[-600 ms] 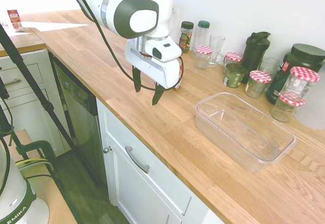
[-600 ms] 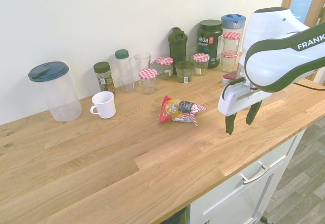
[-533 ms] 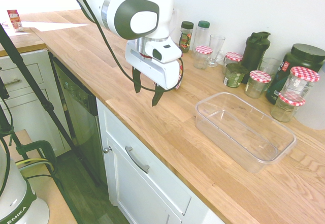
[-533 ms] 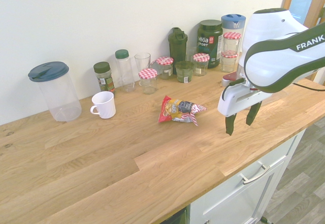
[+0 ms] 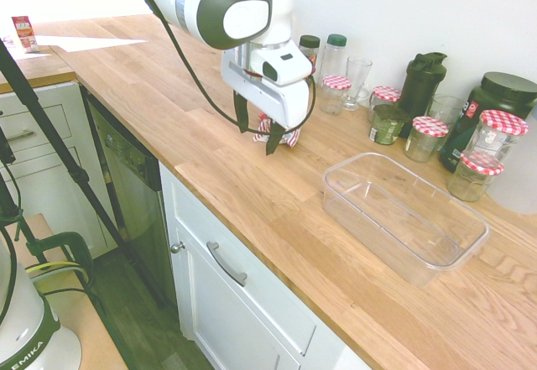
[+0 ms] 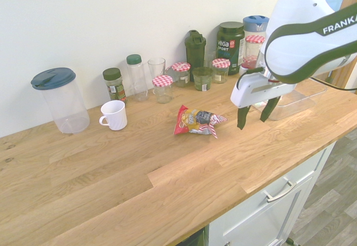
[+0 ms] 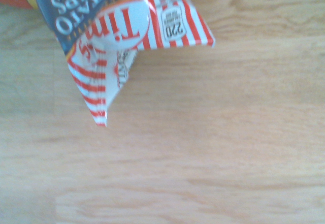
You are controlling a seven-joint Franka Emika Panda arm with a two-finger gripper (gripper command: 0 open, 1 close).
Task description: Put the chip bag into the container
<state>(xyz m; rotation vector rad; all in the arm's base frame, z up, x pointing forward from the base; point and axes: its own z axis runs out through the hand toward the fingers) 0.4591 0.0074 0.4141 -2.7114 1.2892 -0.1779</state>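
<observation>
We find the gripper point(image 6: 252, 119) released, its fingers spread and empty, hovering just beside the chip bag point(image 6: 197, 121), which lies flat on the wooden counter point(image 6: 139, 168), well apart from the container point(image 5: 404, 216). We judge the one bag light, soft, crinkly and likely slippery; its striped crimped end point(image 7: 152, 36) offers the firmest hold. One container, empty. We count five red-checked jars.

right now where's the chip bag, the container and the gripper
chip bag point(image 6: 198, 121): second exterior view, middle of the crumpled front.
container point(image 5: 460, 257): first exterior view, near rim at its right corner.
gripper point(image 6: 252, 117): second exterior view, gap between the open fingertips.
</observation>
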